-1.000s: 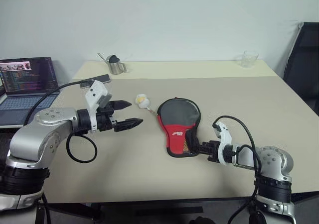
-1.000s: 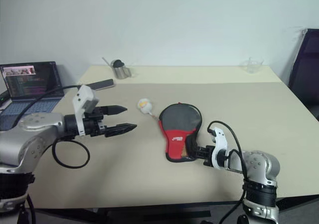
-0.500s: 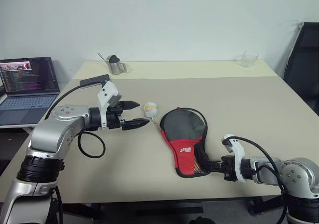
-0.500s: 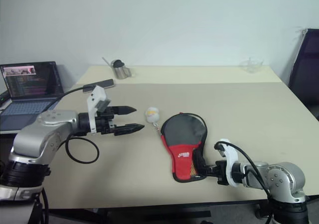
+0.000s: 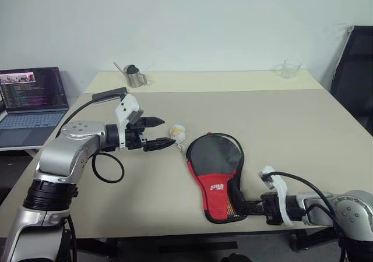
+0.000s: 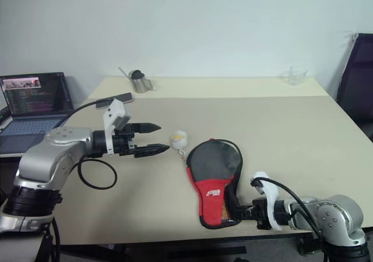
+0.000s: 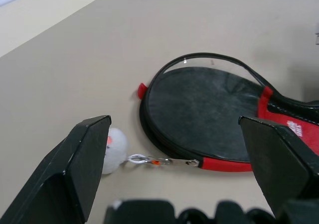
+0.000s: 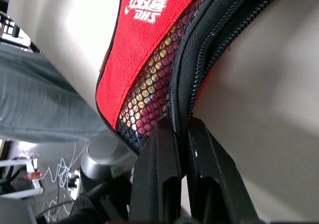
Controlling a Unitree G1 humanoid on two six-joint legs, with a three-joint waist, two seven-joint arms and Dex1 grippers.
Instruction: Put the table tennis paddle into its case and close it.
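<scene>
The case (image 6: 214,180) lies near the table's (image 6: 303,134) front edge with the paddle apparently inside, its zip looking partly undone, the right gripper (image 6: 243,211) clenched on its handle-end seam, the left gripper (image 6: 152,138) spread wide beside the small ball (image 6: 179,138) chained to it, nothing blocking.

Office or lab room: plain white wall (image 5: 233,17), beige worktop (image 5: 303,116), open laptop (image 5: 32,96) with code on its screen on a side desk beyond the left tool (image 5: 156,133), black office chair (image 5: 352,75) at the far right, small metal jug (image 5: 135,75), clear glass cup (image 5: 291,68).
</scene>
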